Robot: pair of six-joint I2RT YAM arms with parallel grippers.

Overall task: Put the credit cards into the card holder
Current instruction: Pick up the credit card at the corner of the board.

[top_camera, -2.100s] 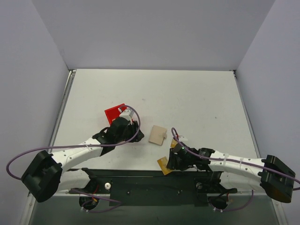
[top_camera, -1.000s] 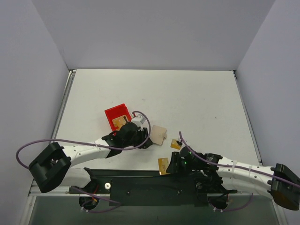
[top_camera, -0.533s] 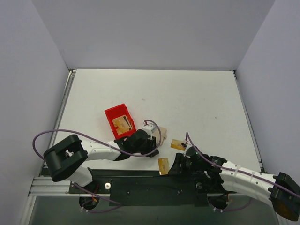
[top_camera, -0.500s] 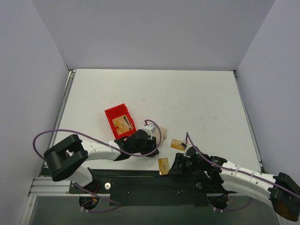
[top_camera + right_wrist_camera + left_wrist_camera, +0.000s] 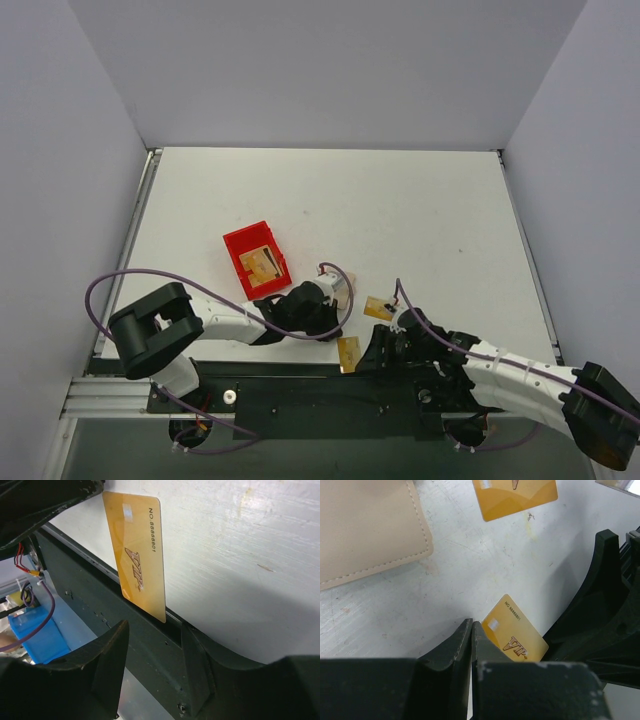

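The beige card holder (image 5: pixel 365 530) lies closed on the table; in the top view my left arm hides part of it. One orange card (image 5: pixel 349 352) lies at the table's front edge with one end overhanging (image 5: pixel 135 575). My left gripper (image 5: pixel 471 630) is shut and empty, its tips low beside that card's corner (image 5: pixel 517 640). My right gripper (image 5: pixel 150 645) is open, its fingers (image 5: pixel 107 665) on either side of the card's overhanging end, not touching it. A second card (image 5: pixel 378 308) lies flat nearby (image 5: pixel 515 497). A third card (image 5: pixel 262 263) lies in the red bin.
The red bin (image 5: pixel 240 245) stands left of my left gripper (image 5: pixel 333 325). The black mounting rail (image 5: pixel 150 645) runs just below the table's front edge, under the overhanging card. My right gripper (image 5: pixel 368 355) and the left one are close together.
My left arm has swung right and nearer, from the red bin across the card holder to the front card, uncovering the bin's card. My right gripper slid back to the front edge.
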